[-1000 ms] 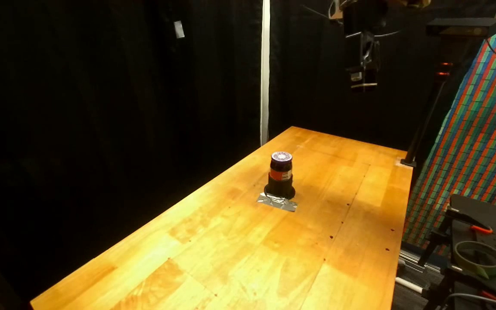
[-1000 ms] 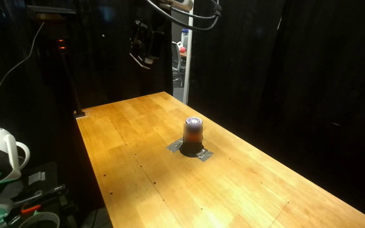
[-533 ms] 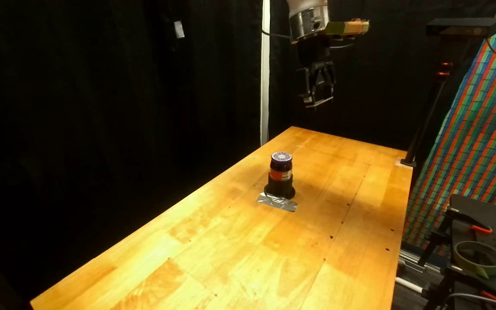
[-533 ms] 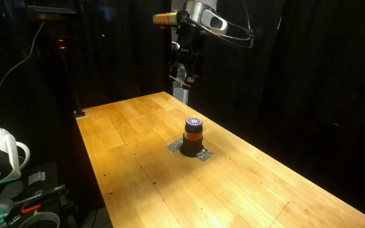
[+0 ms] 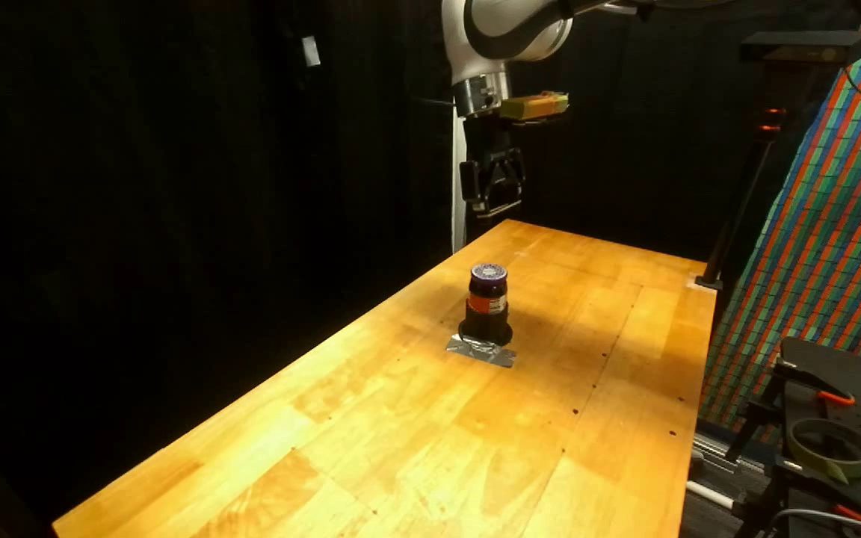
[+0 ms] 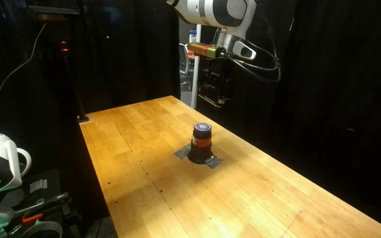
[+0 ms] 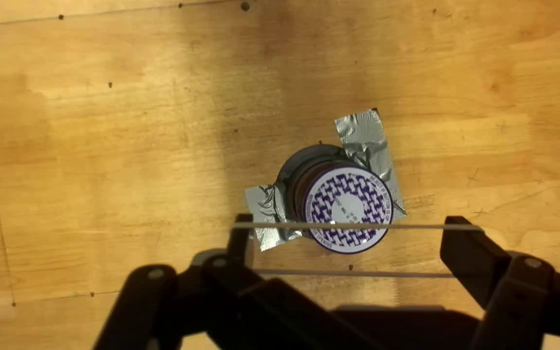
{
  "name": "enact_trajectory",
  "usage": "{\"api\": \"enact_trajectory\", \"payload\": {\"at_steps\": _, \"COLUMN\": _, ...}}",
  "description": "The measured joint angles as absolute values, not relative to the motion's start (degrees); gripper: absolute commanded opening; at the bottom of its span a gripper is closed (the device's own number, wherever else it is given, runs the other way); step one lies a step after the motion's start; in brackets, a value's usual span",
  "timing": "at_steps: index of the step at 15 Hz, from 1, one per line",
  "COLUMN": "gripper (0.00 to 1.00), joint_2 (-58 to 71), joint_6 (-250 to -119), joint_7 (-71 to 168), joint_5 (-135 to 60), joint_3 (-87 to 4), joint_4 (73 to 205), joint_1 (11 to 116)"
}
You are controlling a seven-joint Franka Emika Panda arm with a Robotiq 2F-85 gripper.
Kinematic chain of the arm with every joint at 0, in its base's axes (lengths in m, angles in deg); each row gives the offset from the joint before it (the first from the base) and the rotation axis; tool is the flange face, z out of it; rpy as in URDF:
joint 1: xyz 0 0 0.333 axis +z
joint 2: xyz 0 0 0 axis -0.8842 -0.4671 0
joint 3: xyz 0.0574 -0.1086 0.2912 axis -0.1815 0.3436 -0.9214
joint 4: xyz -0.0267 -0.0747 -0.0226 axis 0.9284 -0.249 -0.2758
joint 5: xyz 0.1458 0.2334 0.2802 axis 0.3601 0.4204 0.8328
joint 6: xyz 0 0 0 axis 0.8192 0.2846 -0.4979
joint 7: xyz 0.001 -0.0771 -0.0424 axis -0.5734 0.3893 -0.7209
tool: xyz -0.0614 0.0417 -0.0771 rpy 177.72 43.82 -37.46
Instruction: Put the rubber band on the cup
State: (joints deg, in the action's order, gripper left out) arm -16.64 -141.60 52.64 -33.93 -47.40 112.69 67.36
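Observation:
The cup (image 5: 488, 302) is a short dark jar with a red-orange label and a purple-and-white lid. It stands upright in a black holder on the wooden table in both exterior views (image 6: 202, 142), and its lid shows in the wrist view (image 7: 348, 194). My gripper (image 7: 350, 224) is open, above the table and apart from the cup. The rubber band (image 7: 416, 226) is stretched around both spread fingers as two near-parallel strands. In the wrist view the front strand crosses over the lid; the rear strand passes below it. The gripper also shows in both exterior views (image 5: 499, 209) (image 6: 210, 100).
Silver tape (image 7: 365, 131) fixes the holder (image 6: 199, 156) to the table (image 5: 400, 448). A camera on a dark stand (image 5: 804, 51) rises at a table corner. A side cart with a tape roll (image 5: 832, 448) stands beside the table. Black curtains surround the area.
My gripper has come down and closer to the cup, moving left in an exterior view and right in an exterior view. The rubber band stays stretched on the fingers. The cup has not moved.

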Motion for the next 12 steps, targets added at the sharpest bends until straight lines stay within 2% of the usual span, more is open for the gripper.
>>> {"api": "enact_trajectory", "payload": {"at_steps": 6, "gripper": 1.0, "joint_2": -28.18, "joint_6": -138.58, "joint_7": 48.87, "joint_5": -33.41, "joint_3": -47.58, "joint_4": 99.11, "joint_1": 66.98}}
{"api": "enact_trajectory", "payload": {"at_steps": 12, "gripper": 1.0, "joint_2": -35.72, "joint_6": -136.6, "joint_7": 46.08, "joint_5": -32.51, "joint_3": -47.86, "joint_4": 92.16, "joint_1": 66.36}}
